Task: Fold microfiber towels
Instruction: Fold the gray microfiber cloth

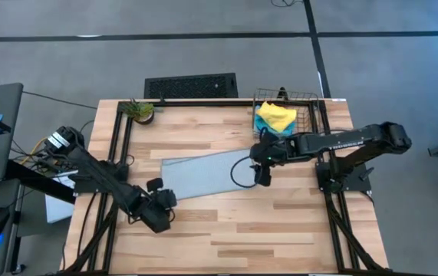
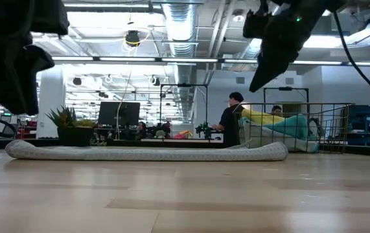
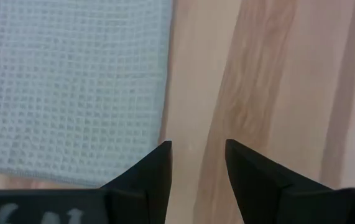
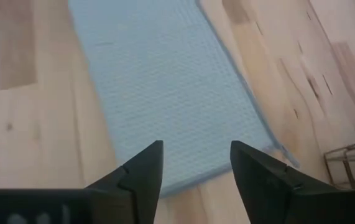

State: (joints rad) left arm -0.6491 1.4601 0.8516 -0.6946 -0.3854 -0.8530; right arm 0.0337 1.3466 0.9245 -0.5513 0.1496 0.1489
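Observation:
A pale blue microfiber towel (image 1: pixel 207 174) lies flat on the wooden table as a long folded strip (image 2: pixel 146 152). My left gripper (image 1: pixel 161 213) hovers open over bare wood just off the towel's near left corner (image 3: pixel 71 87). My right gripper (image 1: pixel 263 175) hangs open above the towel's right end (image 4: pixel 171 87), and nothing is between its fingers. A yellow towel (image 1: pixel 274 116) and a cyan-blue one (image 1: pixel 284 130) lie heaped in the wire basket (image 1: pixel 307 107) at the far right.
A small potted plant (image 1: pixel 139 111) stands at the table's far left corner. The wire basket (image 2: pixel 301 129) takes up the far right corner. Bare wood (image 1: pixel 242 230) stretches along the near half of the table. People stand in the room beyond (image 2: pixel 231 120).

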